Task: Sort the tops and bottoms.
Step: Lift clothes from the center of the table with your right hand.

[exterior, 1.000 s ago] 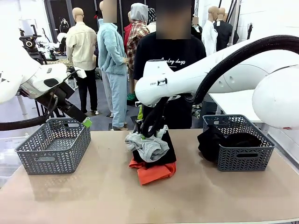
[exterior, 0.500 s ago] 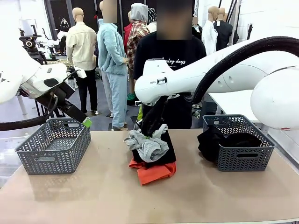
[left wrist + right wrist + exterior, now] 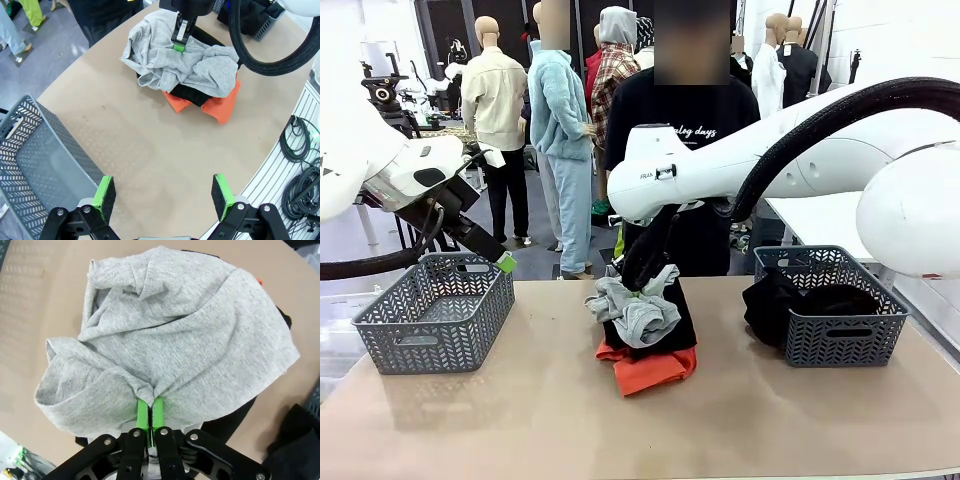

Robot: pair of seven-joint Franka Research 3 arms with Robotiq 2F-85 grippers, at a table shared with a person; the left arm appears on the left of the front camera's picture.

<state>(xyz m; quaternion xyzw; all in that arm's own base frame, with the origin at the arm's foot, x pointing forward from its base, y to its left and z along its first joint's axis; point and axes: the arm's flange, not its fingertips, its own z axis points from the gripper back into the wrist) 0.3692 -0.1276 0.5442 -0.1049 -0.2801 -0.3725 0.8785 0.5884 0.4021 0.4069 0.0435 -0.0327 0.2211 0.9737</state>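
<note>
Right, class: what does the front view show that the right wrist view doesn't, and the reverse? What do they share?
Front view: a person standing at the far side of the table, and the left pincer above the left grey basket. Right wrist view: the right pincer with its green pads pressed shut on a pinched fold of the light grey garment. Both: that grey garment lying over a black garment, with the orange-red garment beneath, on the table.

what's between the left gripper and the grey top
Bare table, as the left wrist view shows: the open left gripper looks across it at the grey top.
</note>
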